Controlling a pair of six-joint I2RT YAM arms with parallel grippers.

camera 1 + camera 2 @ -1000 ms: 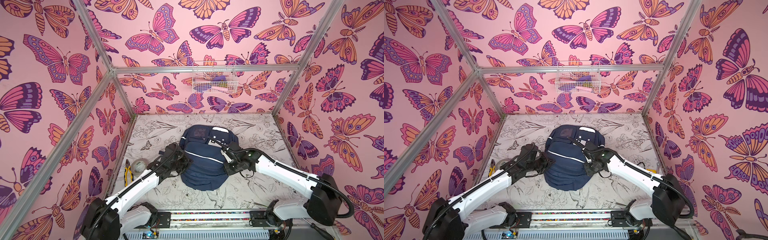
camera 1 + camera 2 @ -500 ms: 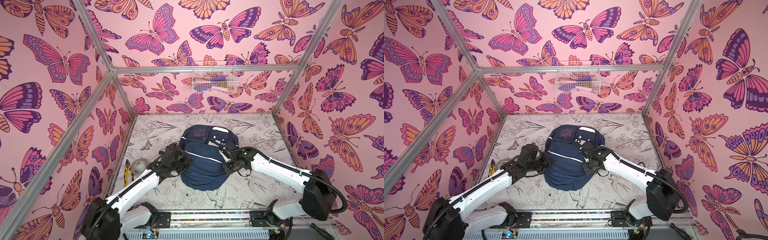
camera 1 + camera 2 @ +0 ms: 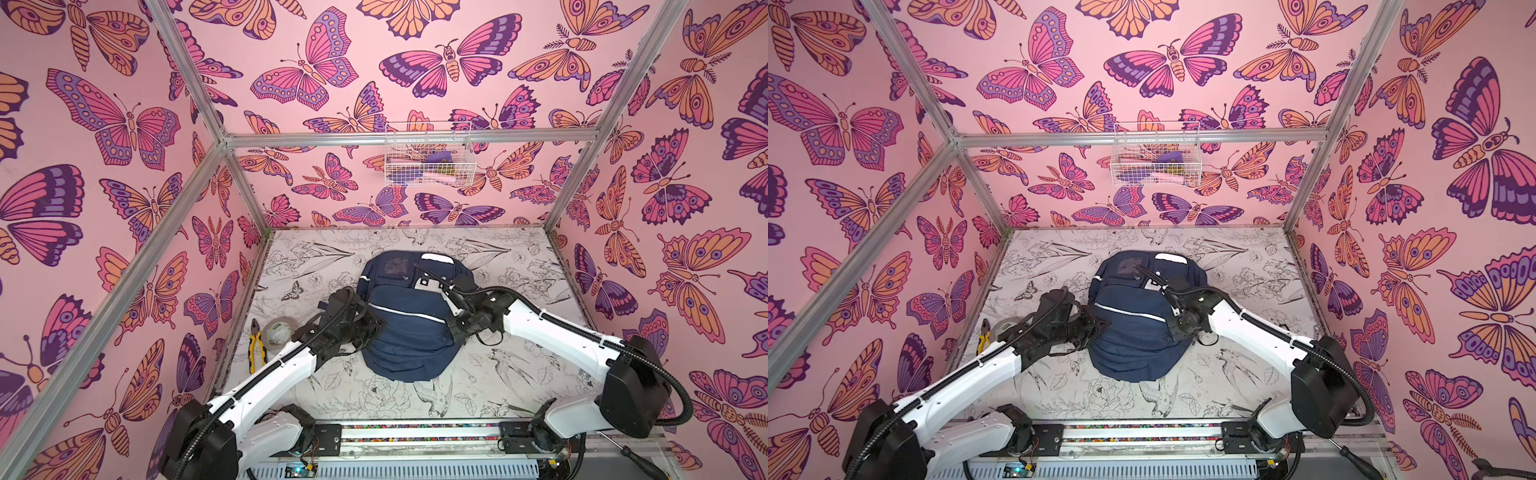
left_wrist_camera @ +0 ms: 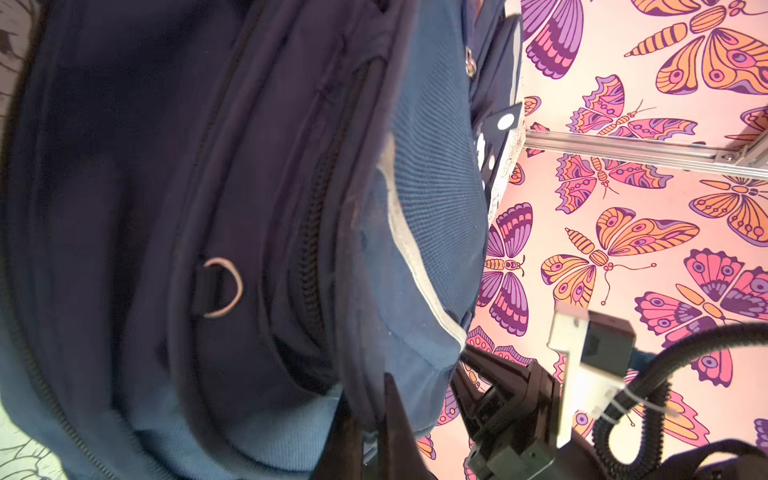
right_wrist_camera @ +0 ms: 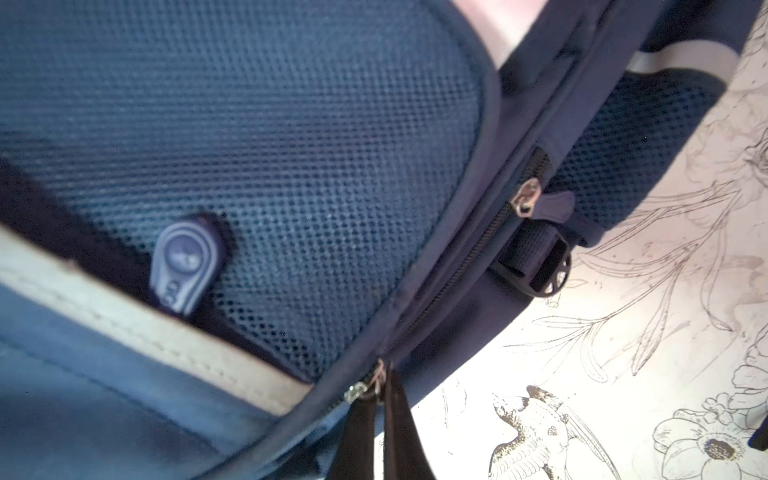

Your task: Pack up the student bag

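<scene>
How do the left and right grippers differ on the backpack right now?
The left gripper pinches a fabric fold of the backpack; the right gripper pinches a zipper pull. In both top views the left gripper meets the bag's left flank, the right gripper its right flank. Both are shut.

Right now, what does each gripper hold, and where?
Left gripper: the student bag, by a fabric fold at its side. Right gripper: the zipper pull on the bag's opposite side.
</scene>
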